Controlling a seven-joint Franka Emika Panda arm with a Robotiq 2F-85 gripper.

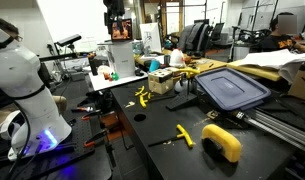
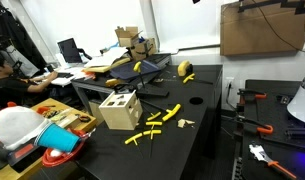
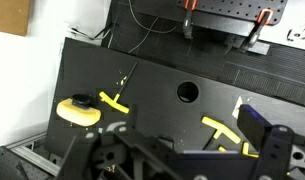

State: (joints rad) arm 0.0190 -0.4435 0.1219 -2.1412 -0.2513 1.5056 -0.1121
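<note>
In the wrist view my gripper (image 3: 182,158) is open and empty, high above a black table (image 3: 152,75). Its dark fingers frame the bottom edge. Below it lie a yellow T-shaped tool (image 3: 224,129) near the right finger, another yellow T-shaped tool (image 3: 114,100), and a thick yellow and black object (image 3: 77,111) at the left. A round hole (image 3: 188,92) is in the tabletop, with a small white scrap (image 3: 240,103) to its right. The gripper touches nothing. I can make it out in exterior view 1, but not in exterior view 2.
A wooden box (image 2: 120,110) stands on the table, with several yellow tools (image 2: 167,113) beside it. A blue lid (image 1: 232,88) lies at the back. Red-handled clamps (image 3: 187,15) lie beyond the table edge. The white robot base (image 1: 43,134) stands beside the table.
</note>
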